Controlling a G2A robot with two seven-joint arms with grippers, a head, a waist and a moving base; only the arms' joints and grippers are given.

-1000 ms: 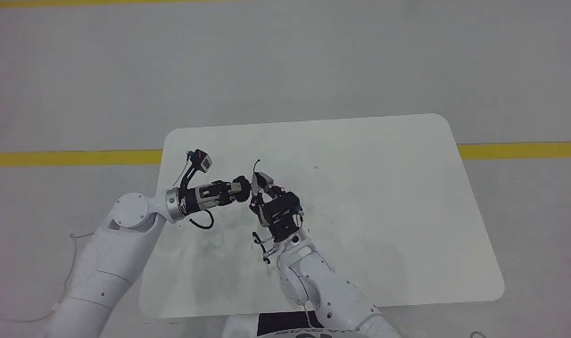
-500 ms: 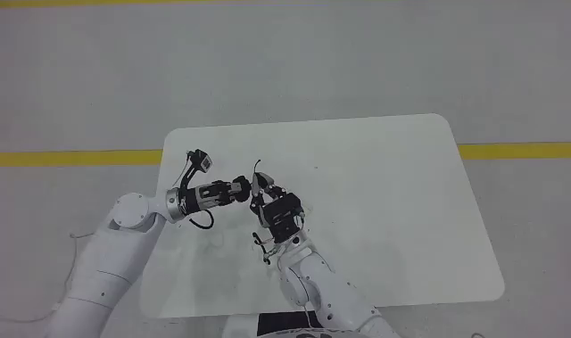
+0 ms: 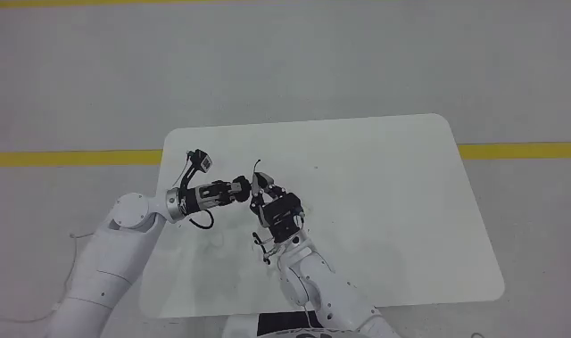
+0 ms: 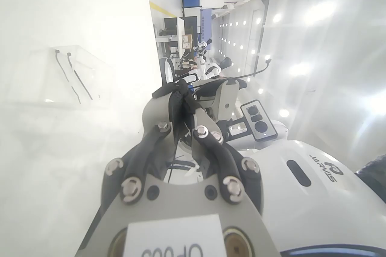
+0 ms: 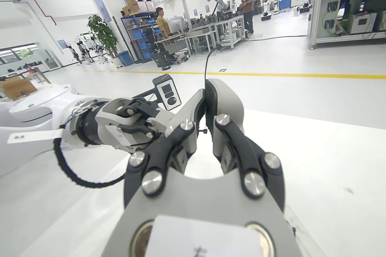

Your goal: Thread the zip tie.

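Observation:
My right gripper (image 5: 206,95) is shut on a thin black zip tie (image 5: 206,65), whose tail rises straight up past the fingertips. In the top view this tail (image 3: 256,167) curls above the spot where both grippers meet, left of the table's middle. My left gripper (image 4: 178,95) is shut on a black piece of the zip tie (image 4: 180,88) and comes in sideways against the right gripper (image 3: 263,193). In the right wrist view the left gripper (image 5: 169,122) sits just behind one right finger, so the contact point is hidden.
A clear flat tray (image 4: 90,59) holding two spare black zip ties (image 4: 71,74) lies on the white table (image 3: 401,204) beyond the left gripper. The table's right half is bare. Workbenches and people stand far off in the room.

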